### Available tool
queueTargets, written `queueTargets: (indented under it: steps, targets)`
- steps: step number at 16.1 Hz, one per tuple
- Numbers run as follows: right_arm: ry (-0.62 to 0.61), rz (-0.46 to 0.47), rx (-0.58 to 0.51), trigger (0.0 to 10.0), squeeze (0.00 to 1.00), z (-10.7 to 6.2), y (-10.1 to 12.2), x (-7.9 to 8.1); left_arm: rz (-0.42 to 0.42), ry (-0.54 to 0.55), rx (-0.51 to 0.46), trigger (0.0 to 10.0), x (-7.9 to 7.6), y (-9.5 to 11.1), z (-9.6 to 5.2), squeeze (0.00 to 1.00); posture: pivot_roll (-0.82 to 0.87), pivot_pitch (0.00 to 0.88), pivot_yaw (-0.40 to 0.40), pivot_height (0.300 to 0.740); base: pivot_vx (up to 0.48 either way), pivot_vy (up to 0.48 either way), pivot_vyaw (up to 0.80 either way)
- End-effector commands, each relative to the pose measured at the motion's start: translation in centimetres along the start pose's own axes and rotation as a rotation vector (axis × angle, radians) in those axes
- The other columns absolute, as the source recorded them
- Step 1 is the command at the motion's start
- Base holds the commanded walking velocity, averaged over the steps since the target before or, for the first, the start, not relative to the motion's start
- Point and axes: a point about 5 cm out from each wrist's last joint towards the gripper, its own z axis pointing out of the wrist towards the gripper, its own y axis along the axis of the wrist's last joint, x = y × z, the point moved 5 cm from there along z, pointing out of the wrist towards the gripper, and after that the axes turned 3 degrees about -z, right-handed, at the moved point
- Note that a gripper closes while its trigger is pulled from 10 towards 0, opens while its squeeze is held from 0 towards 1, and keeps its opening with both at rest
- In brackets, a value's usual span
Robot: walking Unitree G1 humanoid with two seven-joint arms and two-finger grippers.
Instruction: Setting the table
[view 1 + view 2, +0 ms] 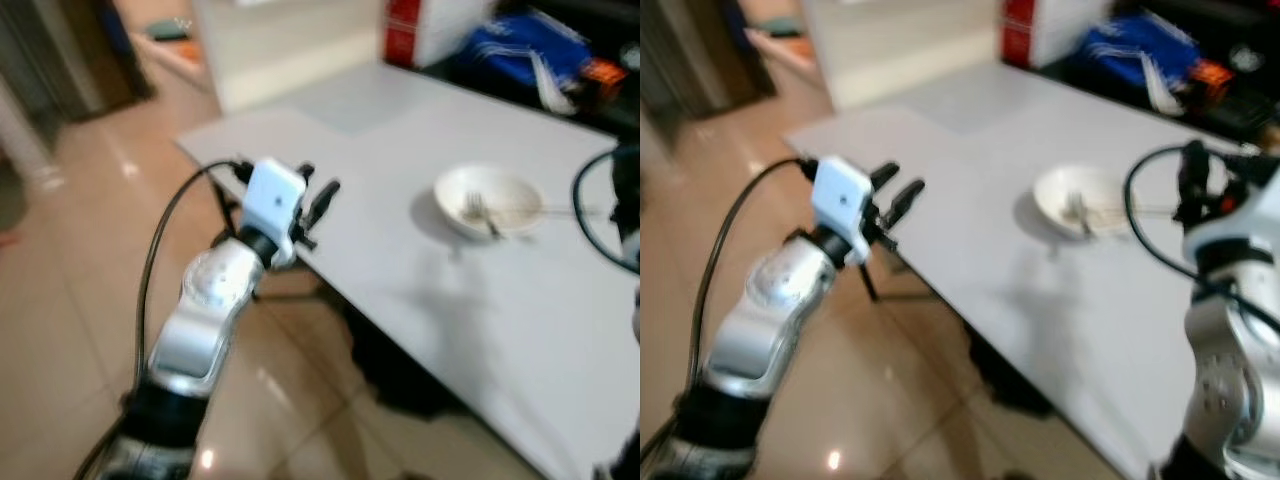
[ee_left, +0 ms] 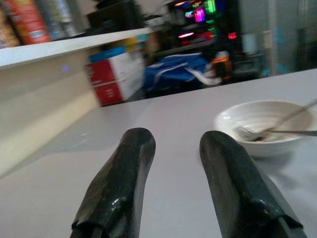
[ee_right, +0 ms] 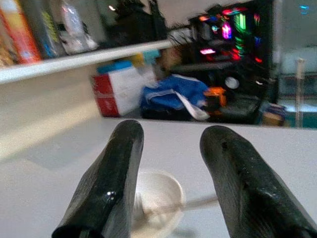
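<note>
You are looking at one table (image 1: 420, 300), carrying one white bowl (image 1: 490, 200). One fork (image 1: 481, 213) is lying in the bowl, along with one other long utensil too blurred to name. One red-and-white box (image 1: 420, 30) and one blue bag (image 1: 525, 50) are sitting behind.

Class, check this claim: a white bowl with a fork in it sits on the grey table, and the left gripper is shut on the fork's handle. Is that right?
Not quite. The left gripper is open and holds nothing, its fingers apart, short of the white bowl. The left wrist view shows this. The fork does lie in the bowl on the grey table.
</note>
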Motion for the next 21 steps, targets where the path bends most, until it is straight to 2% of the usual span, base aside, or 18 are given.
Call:
queueTargets:
  steps: [1, 2, 3, 5, 6, 7, 8, 9, 11, 12, 14, 15, 17, 21]
  targets:
    - [0.058, -0.022, 0.059, 10.0, 0.00, 0.0, -1.4, 1.6, 0.019, 0.042, 0.005, 10.0, 1.1, 0.0, -0.3, 0.00, -0.10, 0.034, 0.077, 0.740, 0.000, 0.480, -0.80]
    - [0.068, -0.040, 0.092, 10.0, 0.00, -0.1, -2.3, 1.9, 0.011, 0.054, 0.010, 10.0, 1.3, -0.2, -0.5, 0.00, -0.09, 0.033, 0.070, 0.740, 0.000, 0.480, -0.79]
    - [0.079, -0.066, 0.144, 10.0, 0.00, -0.5, -4.3, 2.6, 0.001, 0.069, 0.021, 10.0, 1.4, -0.7, -0.9, 0.00, -0.09, 0.033, 0.065, 0.740, 0.000, 0.480, -0.79]
    - [0.192, -0.123, 0.162, 10.0, 0.00, -1.5, -8.8, 4.7, -0.036, 0.087, 0.024, 10.0, 1.1, -2.3, -2.1, 0.00, -0.08, 0.034, 0.055, 0.740, 0.000, 0.480, -0.79]
    - [0.200, -0.136, 0.164, 10.0, 0.00, -1.8, -9.8, 4.8, -0.048, 0.096, 0.026, 10.0, 1.1, -2.8, -2.4, 0.00, -0.08, 0.033, 0.055, 0.740, 0.000, 0.480, -0.79]
    - [0.162, -0.132, 0.222, 10.0, 0.00, -2.7, -13.0, 4.2, -0.044, 0.134, 0.049, 10.0, 1.3, -4.4, -3.3, 0.00, -0.07, 0.034, 0.052, 0.740, 0.000, 0.480, -0.79]
    - [0.124, -0.085, 0.255, 10.0, 0.00, -3.5, -14.3, 3.7, -0.041, 0.172, 0.066, 10.0, 2.0, -5.4, -4.2, 0.00, -0.05, 0.034, 0.038, 0.740, 0.000, 0.480, -0.79]
    - [0.102, -0.043, 0.252, 10.0, 0.00, -3.7, -14.1, 3.6, -0.039, 0.202, 0.079, 10.0, 2.6, -6.0, -4.8, 0.00, -0.04, 0.035, 0.035, 0.740, 0.000, 0.480, -0.79]
    - [0.090, -0.032, 0.237, 10.0, 0.00, -3.7, -13.9, 3.7, -0.028, 0.210, 0.094, 10.0, 2.9, -6.3, -5.0, 0.00, -0.04, 0.038, 0.032, 0.740, 0.000, 0.480, -0.79]
    - [0.077, 0.009, 0.217, 10.0, 0.00, -3.4, -13.8, 4.2, -0.042, 0.223, 0.093, 10.0, 2.8, -6.2, -4.7, 0.00, -0.04, 0.036, 0.036, 0.740, 0.000, 0.454, -0.79]
    - [0.104, 0.023, 0.206, 10.0, 0.00, -2.9, -13.7, 5.4, -0.048, 0.195, 0.047, 10.0, 2.0, -5.3, -4.0, 0.00, -0.04, 0.035, 0.041, 0.740, 0.000, 0.000, -0.79]
    - [0.122, 0.039, 0.221, 10.0, 0.00, -2.8, -13.8, 5.9, -0.036, 0.184, 0.060, 10.0, 1.8, -5.4, -3.8, 0.00, -0.04, 0.034, 0.042, 0.740, 0.000, 0.000, -0.77]
    - [0.176, 0.093, 0.224, 10.0, 0.00, -2.4, -13.2, 7.4, -0.049, 0.160, 0.037, 10.0, 1.8, -4.7, -3.5, 0.00, -0.03, 0.037, 0.044, 0.740, 0.184, 0.000, 0.00]
    - [0.196, 0.080, 0.177, 10.0, 0.00, -1.8, -11.8, 8.0, -0.036, 0.177, 0.025, 10.0, 2.9, -3.9, -3.3, 0.00, -0.03, 0.034, 0.047, 0.740, 0.427, 0.000, 0.00]
